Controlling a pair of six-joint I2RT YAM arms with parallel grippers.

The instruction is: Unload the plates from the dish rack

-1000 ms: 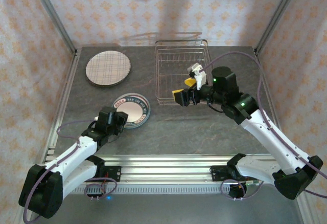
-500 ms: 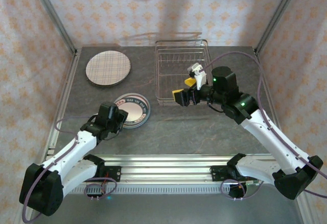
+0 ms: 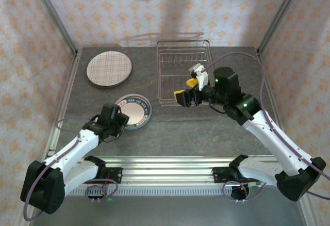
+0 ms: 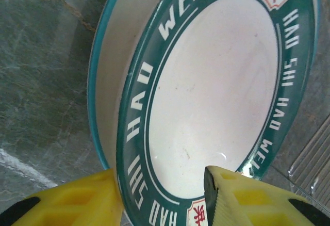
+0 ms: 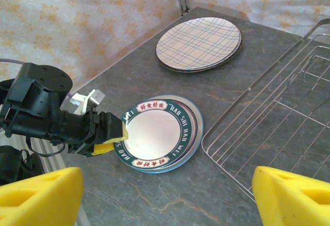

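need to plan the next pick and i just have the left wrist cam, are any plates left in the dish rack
Observer: None that I can see. From above, the dish rack is bare wire.
Operator: ok where's the right arm
Observer: The right gripper hovers open over the rack's near end, holding nothing.
Operator: and where are the other plates
Observer: A plaid plate lies at the far left of the table, apart from the green-rimmed plate whose near rim sits between the fingers of the left gripper.
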